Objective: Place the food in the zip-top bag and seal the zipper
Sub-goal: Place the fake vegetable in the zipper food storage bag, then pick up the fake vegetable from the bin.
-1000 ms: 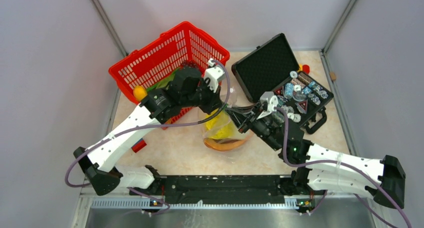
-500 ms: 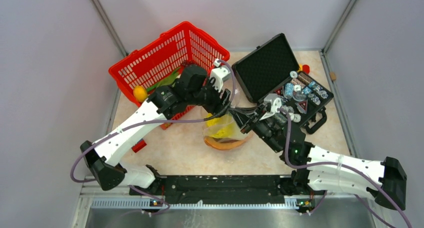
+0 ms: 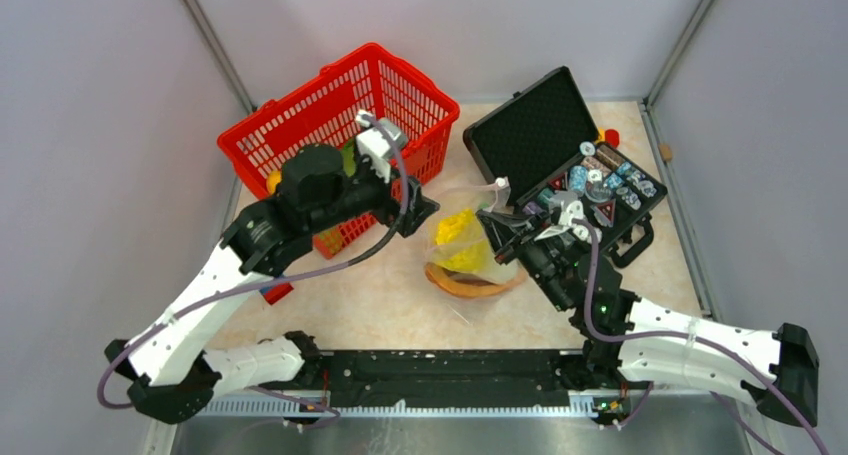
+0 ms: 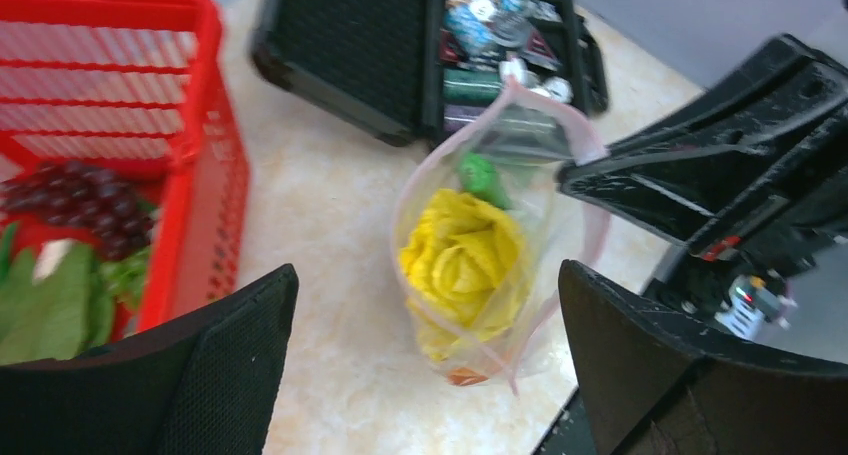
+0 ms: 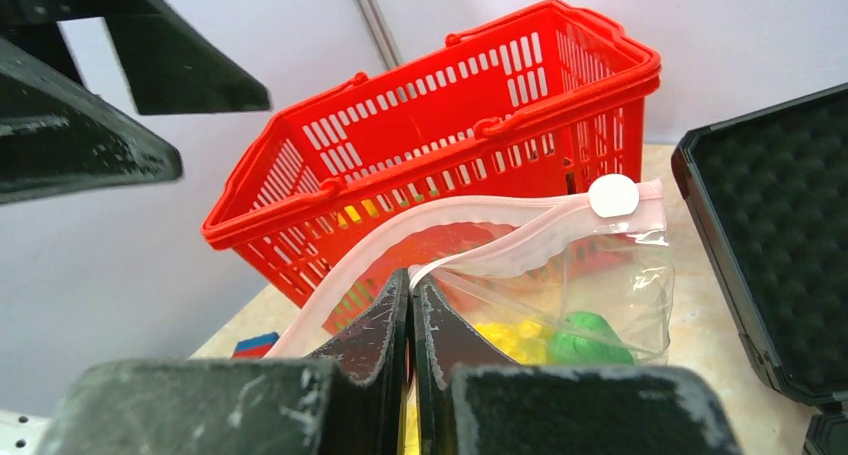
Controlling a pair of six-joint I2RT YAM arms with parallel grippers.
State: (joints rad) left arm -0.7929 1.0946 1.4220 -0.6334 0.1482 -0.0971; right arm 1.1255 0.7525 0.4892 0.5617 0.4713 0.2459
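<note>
The clear zip-top bag hangs from my right gripper above the table with its mouth open. Inside it are a yellow corn-like piece, a green piece and an orange curved piece at the bottom. My right gripper is shut on the bag's mouth edge, pinching the pink zipper. My left gripper hangs open and empty just left of the bag, beside the basket. More food, dark grapes and green pods, lies in the red basket.
An open black hard case with poker chips lies at the back right, close behind the bag. A small red-and-blue block sits on the table near the basket's front corner. Grey walls enclose the table.
My left gripper has opened, come out of the bag's mouth and swung left toward the basket. The right gripper keeps its hold on the bag's edge.
</note>
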